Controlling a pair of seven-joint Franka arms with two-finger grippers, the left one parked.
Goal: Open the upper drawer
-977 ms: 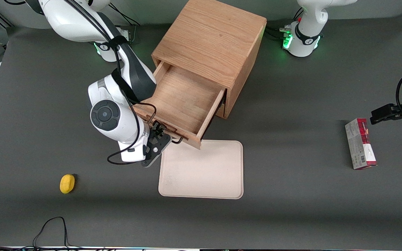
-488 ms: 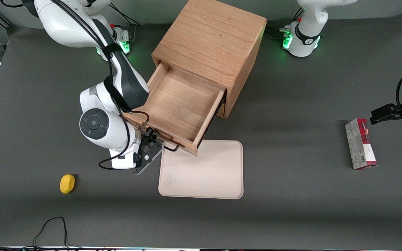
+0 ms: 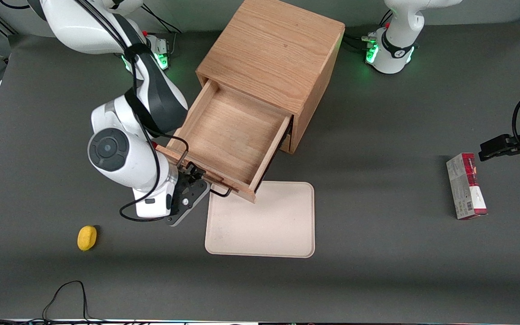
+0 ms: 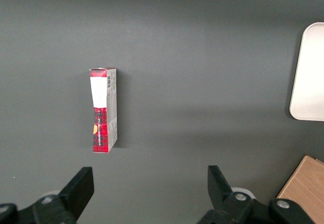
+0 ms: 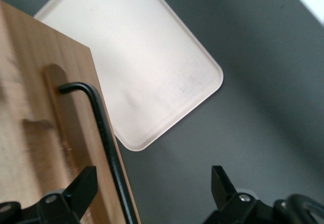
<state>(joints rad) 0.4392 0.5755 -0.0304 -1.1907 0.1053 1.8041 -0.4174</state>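
Note:
The wooden cabinet (image 3: 273, 54) stands at the back of the table. Its upper drawer (image 3: 233, 135) is pulled far out, and the shallow box shows nothing in it. The thin dark bar handle (image 3: 218, 193) runs along the drawer front (image 5: 35, 133). My right gripper (image 3: 192, 175) sits at the front of the drawer, at the handle's end toward the working arm. In the right wrist view the gripper (image 5: 152, 186) is open. The handle (image 5: 104, 128) passes between the fingers, close to one finger (image 5: 76, 188), and neither finger touches it.
A beige tray (image 3: 264, 221) lies on the table just in front of the open drawer, nearer the front camera. A small yellow object (image 3: 87, 237) lies toward the working arm's end. A red and white box (image 3: 466, 186) lies toward the parked arm's end.
The drawer slid a little farther out, then stopped. My wrist has shifted a little toward the front camera, along with the drawer.

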